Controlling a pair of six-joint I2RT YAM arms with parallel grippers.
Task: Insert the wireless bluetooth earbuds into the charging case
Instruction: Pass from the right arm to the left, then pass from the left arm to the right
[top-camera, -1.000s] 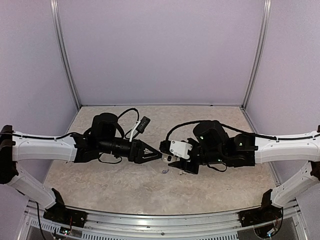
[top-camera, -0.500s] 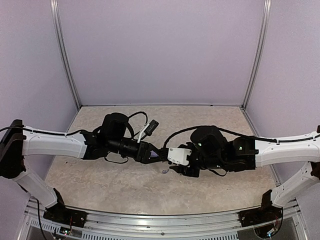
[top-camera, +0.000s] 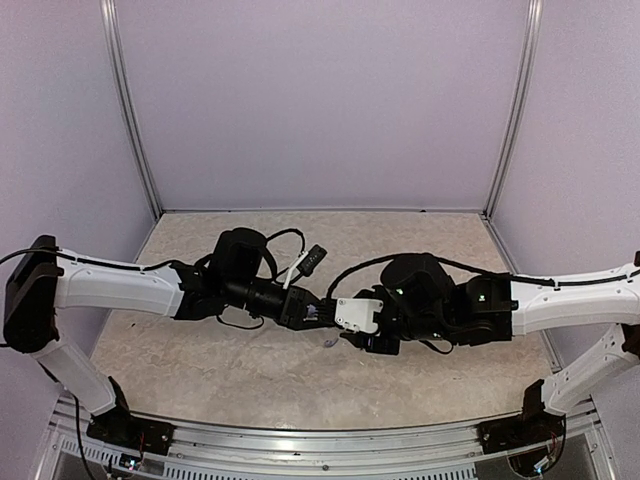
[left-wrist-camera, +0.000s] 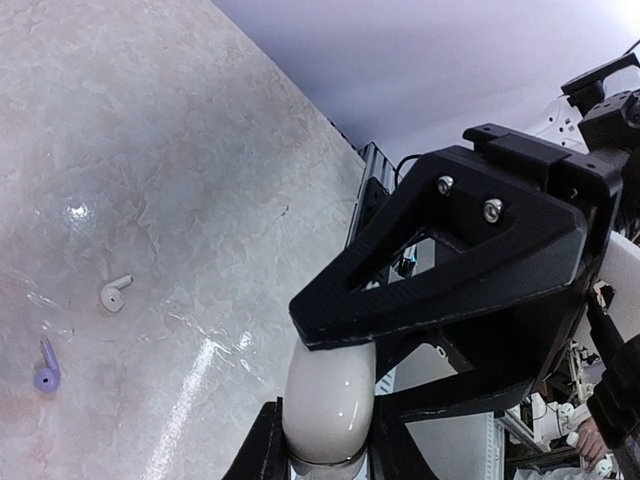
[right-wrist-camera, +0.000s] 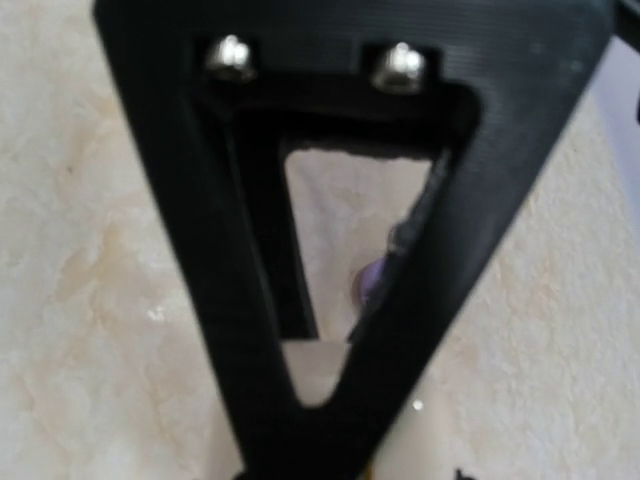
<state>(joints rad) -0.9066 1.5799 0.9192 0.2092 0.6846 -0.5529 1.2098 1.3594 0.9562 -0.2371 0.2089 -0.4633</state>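
In the left wrist view my left gripper (left-wrist-camera: 322, 440) is shut on a glossy white rounded charging case (left-wrist-camera: 325, 395), held above the table. A black finger of the right gripper (left-wrist-camera: 450, 250) lies across the top of the case. A white earbud (left-wrist-camera: 115, 293) and a lilac earbud (left-wrist-camera: 45, 365) lie loose on the table below. From above, the left gripper (top-camera: 312, 312) and right gripper (top-camera: 345, 325) meet tip to tip at mid-table, with a lilac earbud (top-camera: 328, 343) just in front. The right wrist view is blurred: a black finger (right-wrist-camera: 250, 250) fills it, with a bit of lilac (right-wrist-camera: 370, 283) behind.
The marbled tabletop (top-camera: 250, 380) is walled by lilac panels with metal posts (top-camera: 135, 120) at the back corners. A metal rail (top-camera: 320, 440) runs along the near edge. Cables loop above both wrists.
The left arm has reached to the right and the right gripper has barely moved, so the two grippers now touch at mid-table. The earbuds on the table have not moved.
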